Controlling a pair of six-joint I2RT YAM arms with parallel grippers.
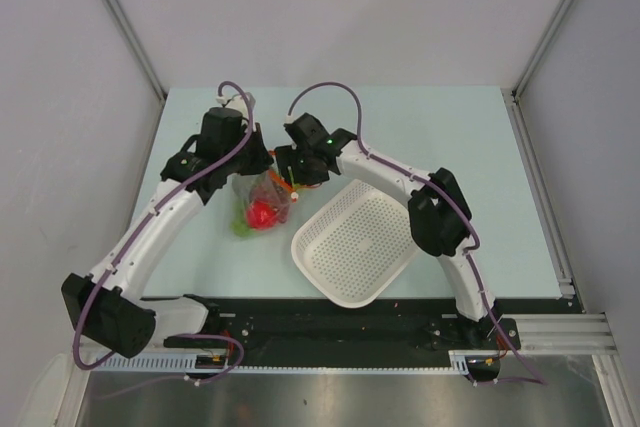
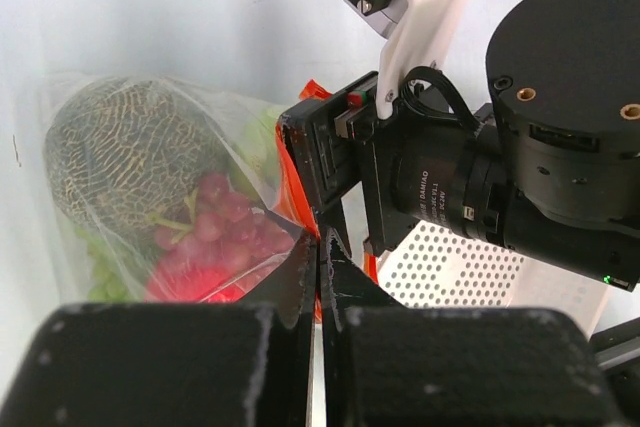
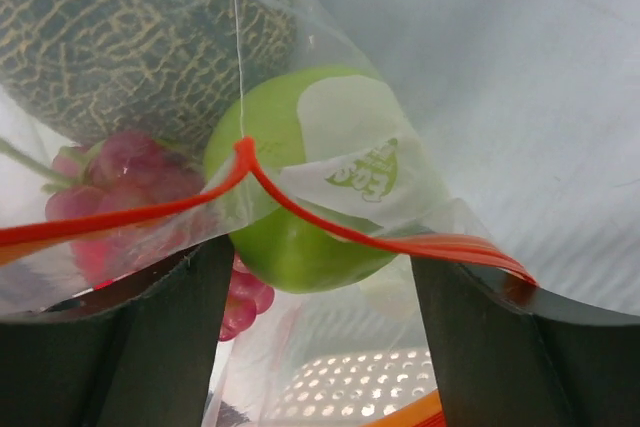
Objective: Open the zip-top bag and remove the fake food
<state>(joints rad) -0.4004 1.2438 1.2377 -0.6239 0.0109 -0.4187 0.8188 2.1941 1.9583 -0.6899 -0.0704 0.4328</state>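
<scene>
On a pale tabletop (image 1: 450, 147), both arms reach in over a clear bag (image 1: 262, 205) that sits between their two hands, just left of an empty white basket (image 1: 355, 247). The food is all inside. A netted melon (image 3: 120, 37) fills the far end, a green apple (image 3: 300, 187) presses against the plastic near the mouth, dark-red grapes (image 2: 225, 212) lie beside it and a red piece (image 1: 263, 215) shows through from above. The orange-red strip (image 3: 340, 232) runs across the mouth and rises to a peak in the right wrist view, as if pulled from one point. The left hand (image 2: 320, 247) has its fingers pressed together at the bag's edge beside the strip, apparently pinching the plastic there. The right hand (image 3: 315, 257) has its fingers set wide apart, with the strip stretched across in front of them. No grip on anything can be made out for the right hand. The step in hand looks to be reaching into the open bag for the green apple, with nothing taken out yet. The next move likely calls for the right hand to close on the green apple. It would then lift the apple out, the left holding the bag's edge without the slick plastic slipping free.
</scene>
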